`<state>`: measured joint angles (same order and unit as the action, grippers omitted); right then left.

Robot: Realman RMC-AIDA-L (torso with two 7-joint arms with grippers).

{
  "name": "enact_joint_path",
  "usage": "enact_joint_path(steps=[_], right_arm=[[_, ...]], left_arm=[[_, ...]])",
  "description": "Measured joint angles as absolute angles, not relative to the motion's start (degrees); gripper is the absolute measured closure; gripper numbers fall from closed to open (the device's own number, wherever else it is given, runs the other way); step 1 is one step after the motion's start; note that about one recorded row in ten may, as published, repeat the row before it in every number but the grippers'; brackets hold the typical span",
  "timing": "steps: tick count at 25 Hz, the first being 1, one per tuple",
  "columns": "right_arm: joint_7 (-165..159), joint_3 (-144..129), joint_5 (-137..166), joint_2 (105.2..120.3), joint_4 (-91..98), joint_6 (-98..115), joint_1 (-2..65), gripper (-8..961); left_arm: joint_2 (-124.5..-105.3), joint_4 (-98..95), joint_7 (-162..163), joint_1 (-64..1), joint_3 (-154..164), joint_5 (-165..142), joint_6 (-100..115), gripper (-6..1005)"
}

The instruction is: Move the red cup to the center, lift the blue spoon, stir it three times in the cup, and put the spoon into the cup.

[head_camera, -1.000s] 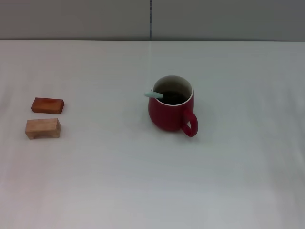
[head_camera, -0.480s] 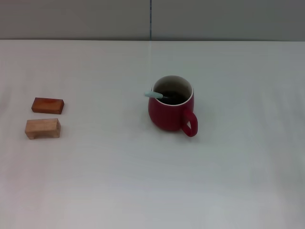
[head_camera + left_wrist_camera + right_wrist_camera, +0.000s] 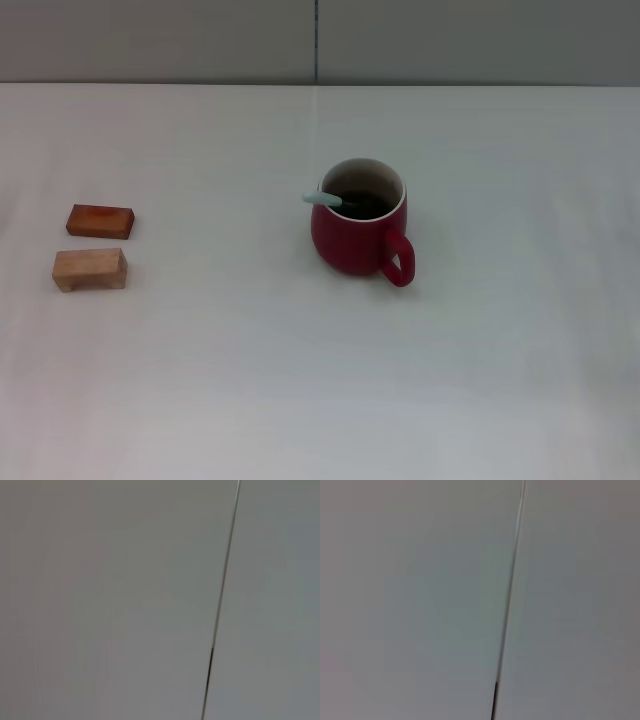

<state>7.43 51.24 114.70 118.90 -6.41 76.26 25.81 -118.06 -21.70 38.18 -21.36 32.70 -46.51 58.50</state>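
The red cup [image 3: 355,232] stands upright near the middle of the white table, its loop handle turned toward the front right. The blue spoon [image 3: 323,199] rests inside it, its pale handle end leaning out over the cup's left rim while the bowl is hidden in the dark inside. Neither gripper shows in the head view. Both wrist views show only a plain grey wall with a thin seam.
Two small wooden blocks lie at the left of the table: a reddish-brown block [image 3: 100,221] and a lighter tan block [image 3: 90,269] just in front of it. The grey wall [image 3: 200,40] runs behind the table's far edge.
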Motion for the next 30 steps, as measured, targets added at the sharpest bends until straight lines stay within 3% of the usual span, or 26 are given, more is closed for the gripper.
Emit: enact_joint_path(steps=[30], right_arm=[[7.5,51.3,114.7,118.76,-4.7,74.3,28.6,294]], left_arm=[[-118.20,-20.3,34.7,-22.4,32.8,-46.5,61.3,155]])
